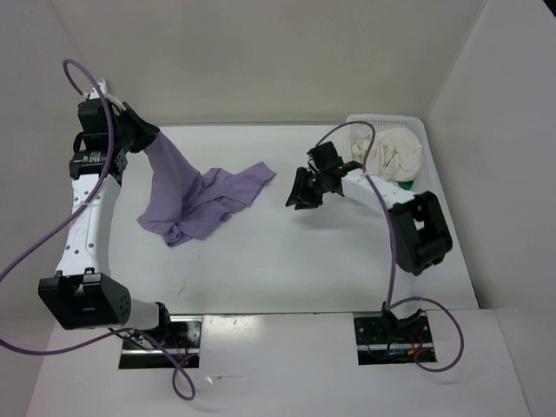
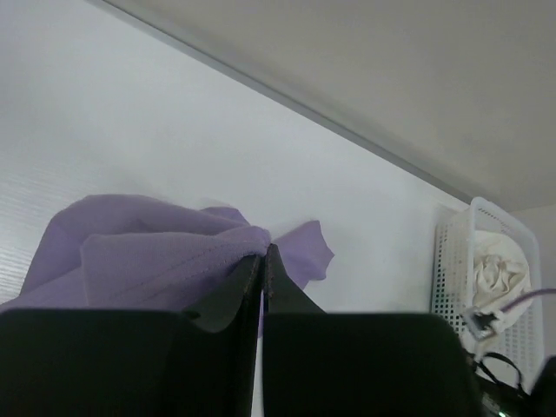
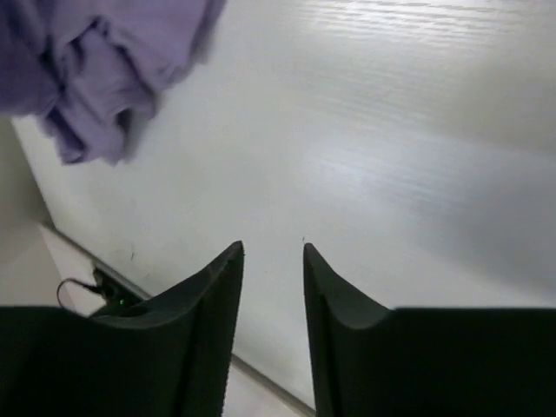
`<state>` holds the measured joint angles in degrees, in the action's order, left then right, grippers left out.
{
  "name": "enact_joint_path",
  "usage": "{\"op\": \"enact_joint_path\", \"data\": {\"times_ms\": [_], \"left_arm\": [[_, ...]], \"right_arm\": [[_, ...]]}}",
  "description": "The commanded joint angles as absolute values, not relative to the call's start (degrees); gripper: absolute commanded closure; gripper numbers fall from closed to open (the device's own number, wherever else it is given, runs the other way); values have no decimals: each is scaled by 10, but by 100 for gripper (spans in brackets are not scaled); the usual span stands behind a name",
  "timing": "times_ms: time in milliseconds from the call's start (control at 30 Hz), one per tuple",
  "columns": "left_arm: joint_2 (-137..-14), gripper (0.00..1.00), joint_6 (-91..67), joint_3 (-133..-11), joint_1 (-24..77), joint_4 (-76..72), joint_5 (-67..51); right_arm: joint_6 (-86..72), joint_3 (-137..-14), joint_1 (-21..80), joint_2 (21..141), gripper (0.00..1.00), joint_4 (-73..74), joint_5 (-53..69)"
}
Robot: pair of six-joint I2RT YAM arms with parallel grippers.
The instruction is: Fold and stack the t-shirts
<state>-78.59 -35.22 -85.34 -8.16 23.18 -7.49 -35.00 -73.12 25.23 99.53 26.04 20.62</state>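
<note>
Currently left gripper (image 2: 263,251) pinches lavender shirt (image 1: 198,196); right gripper (image 3: 273,253) apart.

Top view: we get bright, even overhead light. The white worktop (image 1: 287,252) nearly washes out, with only soft shadows beside the lavender shirt (image 1: 204,195). Right wrist view: broad glare band across the far worktop, right fingers (image 3: 208,330) near-black and soft-edged. Left wrist view is dimmer and greyish, with left fingers (image 2: 230,300) silhouetted and out of focus up close.
</note>
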Motion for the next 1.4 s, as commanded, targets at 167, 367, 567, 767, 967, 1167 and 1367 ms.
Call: {"op": "enact_joint_path", "data": {"times_ms": [167, 367, 567, 767, 967, 1167, 1367], "left_arm": [[-771, 100, -362, -846, -91, 196, -56], [-782, 100, -373, -839, -96, 191, -75], [-793, 100, -373, -827, -96, 180, -85], [-799, 100, -378, -816, -96, 175, -91], [-809, 100, -383, -816, -101, 170, -91], [-815, 100, -383, -816, -106, 170, -91], [-820, 100, -388, -821, -106, 159, -96]], "right_arm": [[-352, -913, 250, 1189, 48, 157, 124], [-427, -968, 250, 1279, 41, 120, 109], [-483, -1024, 250, 1356, 44, 115, 107], [-535, -1049, 250, 1397, 57, 110, 88], [-583, -1049, 250, 1410, 66, 98, 81], [-563, -1085, 250, 1420, 98, 103, 76], [-515, -1085, 250, 1347, 100, 121, 33]]}}
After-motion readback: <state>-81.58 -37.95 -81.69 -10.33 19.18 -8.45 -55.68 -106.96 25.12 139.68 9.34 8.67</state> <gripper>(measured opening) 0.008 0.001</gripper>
